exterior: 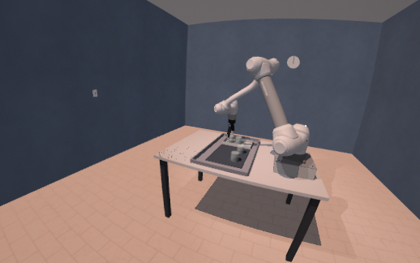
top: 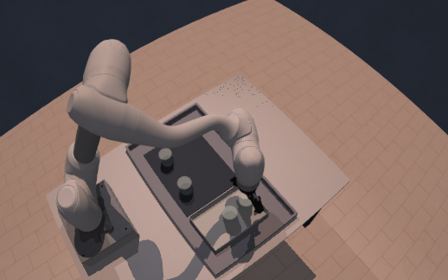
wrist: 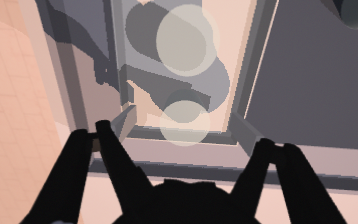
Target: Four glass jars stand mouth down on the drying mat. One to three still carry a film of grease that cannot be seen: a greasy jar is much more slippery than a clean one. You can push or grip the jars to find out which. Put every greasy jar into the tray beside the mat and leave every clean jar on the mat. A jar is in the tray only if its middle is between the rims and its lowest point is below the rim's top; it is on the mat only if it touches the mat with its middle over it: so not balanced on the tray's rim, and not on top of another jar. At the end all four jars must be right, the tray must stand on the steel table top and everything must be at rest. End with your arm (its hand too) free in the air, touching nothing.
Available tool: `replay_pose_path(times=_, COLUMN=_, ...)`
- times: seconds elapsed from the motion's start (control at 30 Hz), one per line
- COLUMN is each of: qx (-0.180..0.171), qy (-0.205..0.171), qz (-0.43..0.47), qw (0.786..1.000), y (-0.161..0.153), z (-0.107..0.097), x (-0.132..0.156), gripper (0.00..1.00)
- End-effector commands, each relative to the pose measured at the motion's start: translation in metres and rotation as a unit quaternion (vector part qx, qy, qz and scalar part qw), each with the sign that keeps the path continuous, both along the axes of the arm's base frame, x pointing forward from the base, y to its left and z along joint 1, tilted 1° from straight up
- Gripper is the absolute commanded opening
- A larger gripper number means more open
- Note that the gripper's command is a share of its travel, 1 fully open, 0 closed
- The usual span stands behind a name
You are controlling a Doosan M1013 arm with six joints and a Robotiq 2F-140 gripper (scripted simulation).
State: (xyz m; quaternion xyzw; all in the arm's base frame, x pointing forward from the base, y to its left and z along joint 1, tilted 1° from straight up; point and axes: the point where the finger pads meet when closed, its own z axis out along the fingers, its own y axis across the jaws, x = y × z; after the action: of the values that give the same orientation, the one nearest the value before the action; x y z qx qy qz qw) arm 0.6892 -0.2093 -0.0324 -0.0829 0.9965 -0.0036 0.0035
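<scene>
We see pale, translucent jars with a smooth, glass-like look, and a flat, matt dark mat. The arm looks smooth and softly satin, while our gripper reads as dull black, above a smooth, pale, matt bench.

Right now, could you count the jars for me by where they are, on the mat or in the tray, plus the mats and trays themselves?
Jars on the mat: 2
Jars in the tray: 2
Mats: 1
Trays: 1
Total: 6 things, 4 of them jars
</scene>
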Motion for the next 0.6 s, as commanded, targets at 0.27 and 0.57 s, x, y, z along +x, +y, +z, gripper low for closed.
replay_pose_path(times=0.27, qx=0.0, qy=0.0, qz=0.0, qw=1.0, y=0.0, z=0.033, x=0.0, gripper=1.0)
replay_pose_path(times=0.57, qx=0.0, qy=0.0, qz=0.0, qw=1.0, y=0.0, z=0.061, x=0.0, gripper=1.0)
